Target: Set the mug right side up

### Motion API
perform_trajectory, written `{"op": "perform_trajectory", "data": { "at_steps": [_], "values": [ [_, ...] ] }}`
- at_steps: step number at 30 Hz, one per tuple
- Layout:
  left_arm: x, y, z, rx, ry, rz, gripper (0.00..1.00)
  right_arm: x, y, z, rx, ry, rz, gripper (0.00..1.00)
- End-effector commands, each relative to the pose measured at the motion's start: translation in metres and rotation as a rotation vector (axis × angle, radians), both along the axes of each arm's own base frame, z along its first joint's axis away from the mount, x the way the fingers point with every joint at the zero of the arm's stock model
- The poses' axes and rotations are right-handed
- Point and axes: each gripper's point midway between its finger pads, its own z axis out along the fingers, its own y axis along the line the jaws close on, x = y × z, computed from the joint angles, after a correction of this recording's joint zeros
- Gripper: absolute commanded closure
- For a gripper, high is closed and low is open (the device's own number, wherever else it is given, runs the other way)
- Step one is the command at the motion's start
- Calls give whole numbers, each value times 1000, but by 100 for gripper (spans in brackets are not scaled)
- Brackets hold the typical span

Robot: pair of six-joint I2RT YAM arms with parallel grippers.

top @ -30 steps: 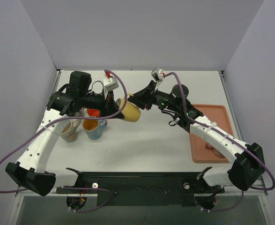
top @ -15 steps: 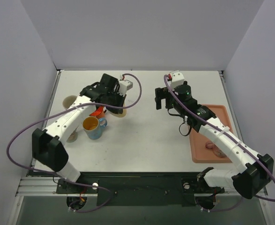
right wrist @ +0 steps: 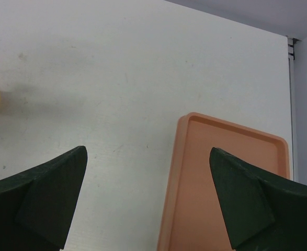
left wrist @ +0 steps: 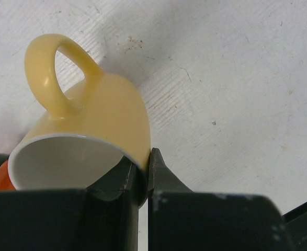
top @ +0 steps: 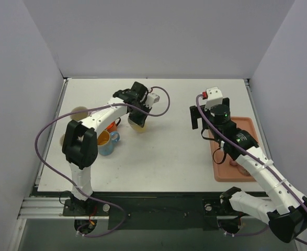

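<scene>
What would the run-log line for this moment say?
left gripper: shut on yellow mug rim | right gripper: open, empty, near tray

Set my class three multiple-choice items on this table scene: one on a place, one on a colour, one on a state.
1. Where on the table does the tray lie?
A) right side
B) left side
C) far middle

2. What colour is the mug in the left gripper?
A) blue
B) yellow
C) green

3. How is the right gripper?
A) shut on a mug
B) open, holding nothing
C) shut on the tray

Key:
1 A, the top view shows the tray at the table's right edge.
2 B, the left wrist view shows a yellow mug pinched at its rim.
3 B, its fingers stand wide apart with nothing between them.
</scene>
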Motion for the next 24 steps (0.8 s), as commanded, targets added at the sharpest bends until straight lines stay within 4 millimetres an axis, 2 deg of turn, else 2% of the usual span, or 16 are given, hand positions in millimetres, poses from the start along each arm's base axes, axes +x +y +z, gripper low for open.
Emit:
{"op": "perform_trajectory", "data": {
  "at_steps": [1, 3, 9, 10, 11, 13, 15, 17, 21, 24],
  "values": [
    [9, -9, 3, -12, 18, -75, 100, -6, -18, -2, -38, 7, -33, 4],
    [9, -6, -5, 16, 32, -87, 100, -8, -22, -3, -40, 15, -29, 4],
    [11, 1, -12, 75, 42, -113, 99, -12, -32, -9, -74, 77, -17, 3],
    [12, 0, -11, 71, 44, -119, 95, -13, -33, -12, -82, 93, -12, 3],
    [8, 1, -10, 74, 57, -135, 82, -14, -36, -12, -89, 109, -12, 3],
    [8, 1, -4, 69, 45, -148, 62, -16, -41, -14, -105, 138, -16, 3],
    [11, -2, 7, 53, 8, -161, 52, -17, -44, -15, -110, 152, -17, 3],
    [13, -3, 20, 37, -29, -169, 47, -19, -47, -15, -110, 161, -20, 3],
    [12, -1, 50, 20, -76, -176, 46, -22, -59, -17, -149, 192, -4, 3],
    [4, 3, 87, -22, -151, -183, 45, -25, -68, -29, -213, 256, 78, 2]
  ]
}}
